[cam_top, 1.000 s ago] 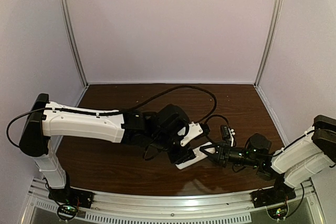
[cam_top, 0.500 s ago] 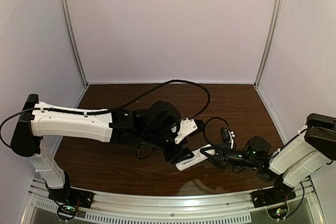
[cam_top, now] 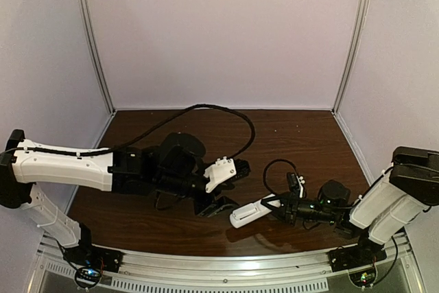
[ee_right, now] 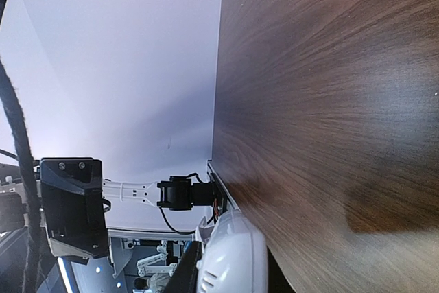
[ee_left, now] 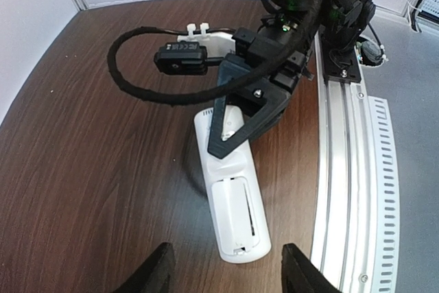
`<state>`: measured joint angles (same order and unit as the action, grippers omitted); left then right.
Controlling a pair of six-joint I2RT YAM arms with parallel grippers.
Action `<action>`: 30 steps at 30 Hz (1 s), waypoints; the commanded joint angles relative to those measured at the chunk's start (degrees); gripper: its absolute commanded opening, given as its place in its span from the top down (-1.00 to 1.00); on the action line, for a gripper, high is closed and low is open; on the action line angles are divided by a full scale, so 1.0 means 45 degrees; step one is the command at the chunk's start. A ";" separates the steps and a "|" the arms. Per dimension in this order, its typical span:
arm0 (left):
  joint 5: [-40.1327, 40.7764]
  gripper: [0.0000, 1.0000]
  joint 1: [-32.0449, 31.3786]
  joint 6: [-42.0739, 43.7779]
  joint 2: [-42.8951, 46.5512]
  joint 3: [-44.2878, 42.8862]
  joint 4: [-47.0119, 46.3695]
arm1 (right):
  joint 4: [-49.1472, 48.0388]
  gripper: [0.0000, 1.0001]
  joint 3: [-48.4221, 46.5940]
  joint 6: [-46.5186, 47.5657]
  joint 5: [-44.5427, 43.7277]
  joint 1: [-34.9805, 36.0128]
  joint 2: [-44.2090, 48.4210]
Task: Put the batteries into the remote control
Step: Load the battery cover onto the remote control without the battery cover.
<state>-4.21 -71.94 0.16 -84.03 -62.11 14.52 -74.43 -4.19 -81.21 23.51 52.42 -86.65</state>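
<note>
One remote control (ee_left: 233, 204) is seen over the near middle of the table (cam_top: 137, 221), its battery bay uncovered and turned upward. One end is clamped by the right hand (cam_top: 276, 205), which is closed upon it. The left hand (cam_top: 219, 206) is poised just beside the free end, jaws apart, with nothing grasped.
</note>
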 commanded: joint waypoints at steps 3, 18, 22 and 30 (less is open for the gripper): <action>0.0070 -0.13 -0.0185 0.0026 -0.0755 -0.0003 -0.1117 | -0.2773 1.00 -0.0185 0.0007 0.0008 0.0089 0.0200; 0.1789 -0.24 -0.0661 -0.0277 -0.2358 -0.0740 -0.1064 | -0.2986 1.00 -0.0342 -0.0195 -0.0148 0.0186 0.0186; 0.1893 -0.16 -0.0734 -0.0164 -0.2577 -0.0841 -0.1035 | -0.3000 1.00 -0.0368 -0.0222 -0.0166 0.0191 0.0227; 0.1407 -0.02 -0.0785 -0.0164 -0.2954 -0.0987 -0.1021 | -0.2925 1.00 -0.0323 -0.0227 -0.0169 0.0206 0.0346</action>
<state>3.14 -75.11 -0.75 -96.03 -64.93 11.18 -74.70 -5.08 -81.69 23.49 53.01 -86.46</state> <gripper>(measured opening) 0.525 0.196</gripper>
